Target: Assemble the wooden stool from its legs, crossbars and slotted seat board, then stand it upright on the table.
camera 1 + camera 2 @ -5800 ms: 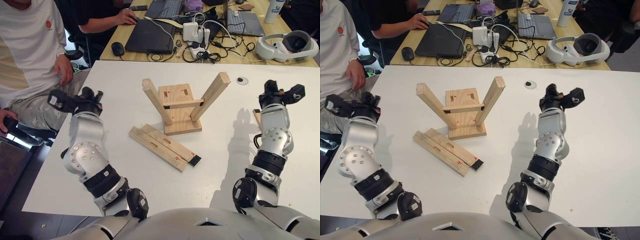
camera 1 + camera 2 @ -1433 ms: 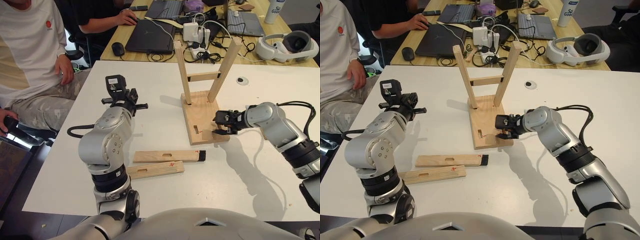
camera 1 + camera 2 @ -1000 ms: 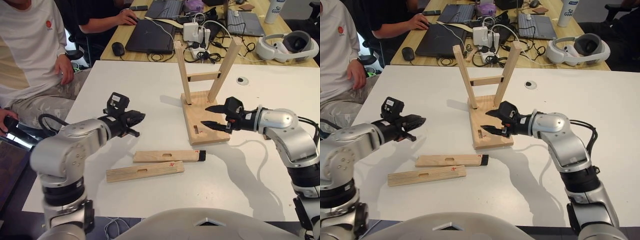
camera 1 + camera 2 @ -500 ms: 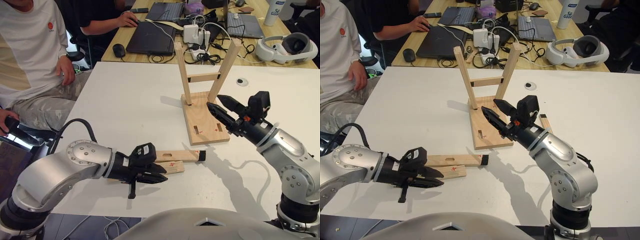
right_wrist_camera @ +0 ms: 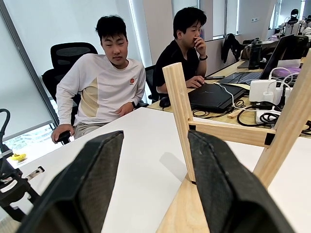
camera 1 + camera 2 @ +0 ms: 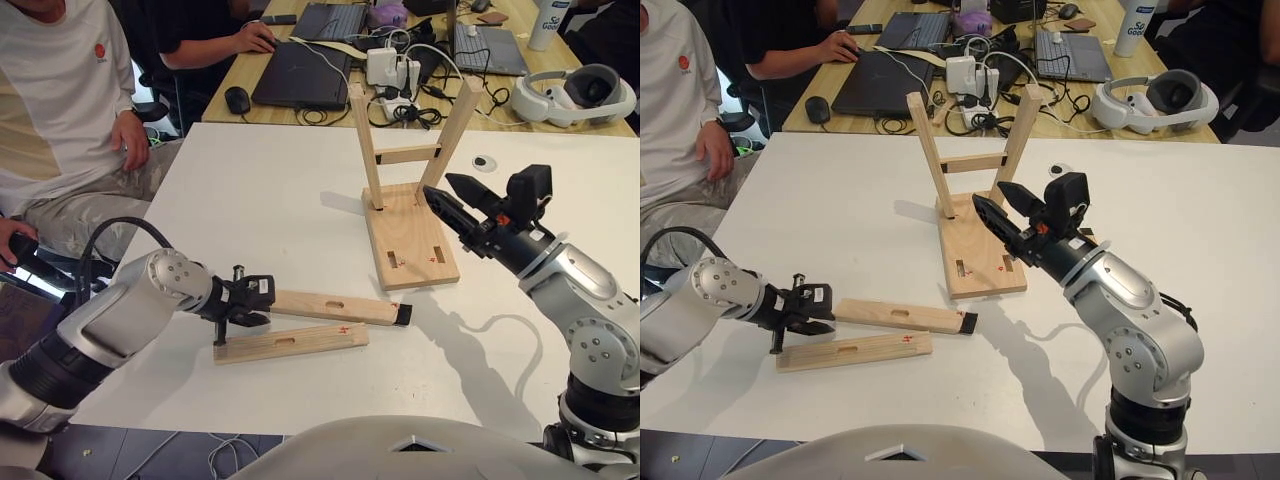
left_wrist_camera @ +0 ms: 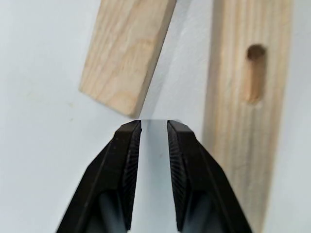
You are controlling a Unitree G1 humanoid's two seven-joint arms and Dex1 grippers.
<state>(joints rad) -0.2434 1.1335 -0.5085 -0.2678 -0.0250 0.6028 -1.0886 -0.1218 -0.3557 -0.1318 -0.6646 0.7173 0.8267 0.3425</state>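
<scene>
Left wrist view shows left tool [image 7: 154,125] narrowly parted beside loose legs [image 7: 129,53]; right tool [image 6: 438,185] spreads wide.

Left arm [image 6: 130,315] and right arm [image 6: 590,300]: silver rounded shells, black joints; 1 black cable [image 6: 110,228] loops lower left; left gripper [image 7: 154,127] black, pads [image 7: 130,160] ribbed.

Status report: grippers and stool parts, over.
Left gripper open beside two loose legs. Right gripper open over seat board. Board flat, upright legs and crossbar fitted.

Seat board [image 6: 412,240] and legs [image 6: 330,307] are bare pale wood; table [image 6: 260,190] matt white.
</scene>
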